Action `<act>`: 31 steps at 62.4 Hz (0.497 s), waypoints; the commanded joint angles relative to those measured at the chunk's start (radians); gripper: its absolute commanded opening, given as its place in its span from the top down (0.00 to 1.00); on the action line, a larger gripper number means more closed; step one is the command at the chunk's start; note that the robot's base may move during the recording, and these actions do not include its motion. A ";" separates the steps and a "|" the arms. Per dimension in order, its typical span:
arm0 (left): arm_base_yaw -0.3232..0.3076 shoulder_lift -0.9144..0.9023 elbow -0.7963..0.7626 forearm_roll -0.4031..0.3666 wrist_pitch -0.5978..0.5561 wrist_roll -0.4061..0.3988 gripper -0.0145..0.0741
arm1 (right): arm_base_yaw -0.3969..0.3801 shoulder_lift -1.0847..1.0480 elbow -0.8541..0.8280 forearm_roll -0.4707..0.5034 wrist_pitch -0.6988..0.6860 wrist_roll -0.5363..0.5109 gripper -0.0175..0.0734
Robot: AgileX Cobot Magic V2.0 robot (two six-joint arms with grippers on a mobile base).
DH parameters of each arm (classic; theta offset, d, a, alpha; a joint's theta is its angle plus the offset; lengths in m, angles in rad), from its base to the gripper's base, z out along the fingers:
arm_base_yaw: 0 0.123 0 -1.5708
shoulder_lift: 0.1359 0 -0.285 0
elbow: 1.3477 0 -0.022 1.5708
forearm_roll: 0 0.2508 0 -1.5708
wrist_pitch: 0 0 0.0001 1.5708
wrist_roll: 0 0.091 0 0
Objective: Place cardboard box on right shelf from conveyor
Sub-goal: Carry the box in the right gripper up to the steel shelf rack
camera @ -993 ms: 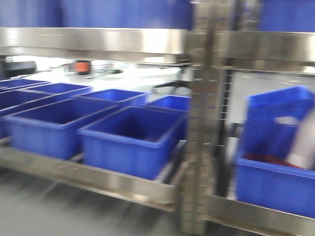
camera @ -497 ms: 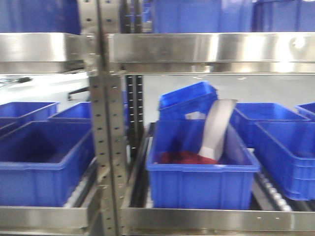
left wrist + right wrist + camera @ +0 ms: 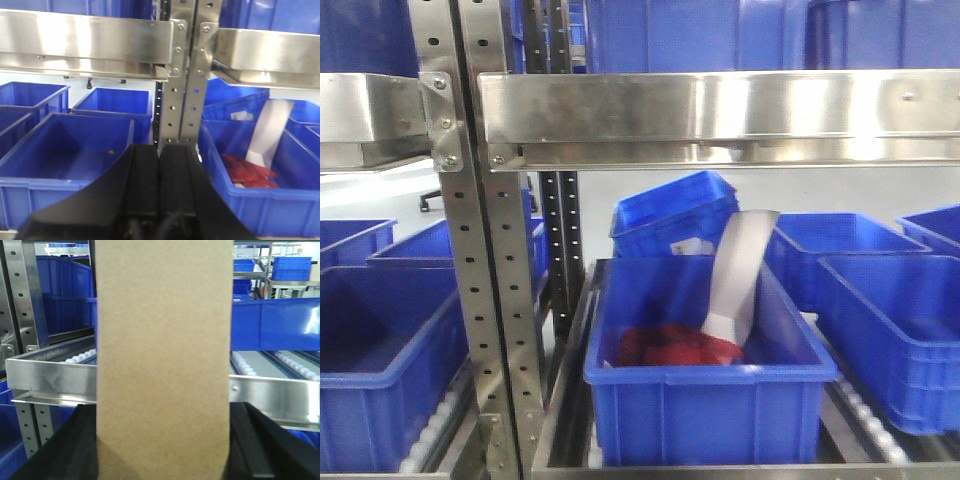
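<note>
Rack post now farther left; cardboard box, long axis vertical, in grasp of right gripper.

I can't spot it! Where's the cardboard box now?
In the right wrist view, the cardboard box stands upright mid-frame in the right gripper, before the front lip of the steel shelf.

The left gripper is showing two flat matte-black fingers, flaring down into a broad, sloping black housing. The right gripper is showing black fingers, smooth and unmarked.
</note>
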 commanded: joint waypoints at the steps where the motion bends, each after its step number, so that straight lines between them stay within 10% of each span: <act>1: -0.001 -0.008 0.010 0.001 -0.086 -0.005 0.97 | -0.005 0.010 -0.028 0.003 -0.106 -0.010 0.75; 31: 0.000 -0.008 0.010 0.001 -0.086 -0.005 0.97 | -0.005 0.010 -0.028 0.003 -0.106 -0.010 0.75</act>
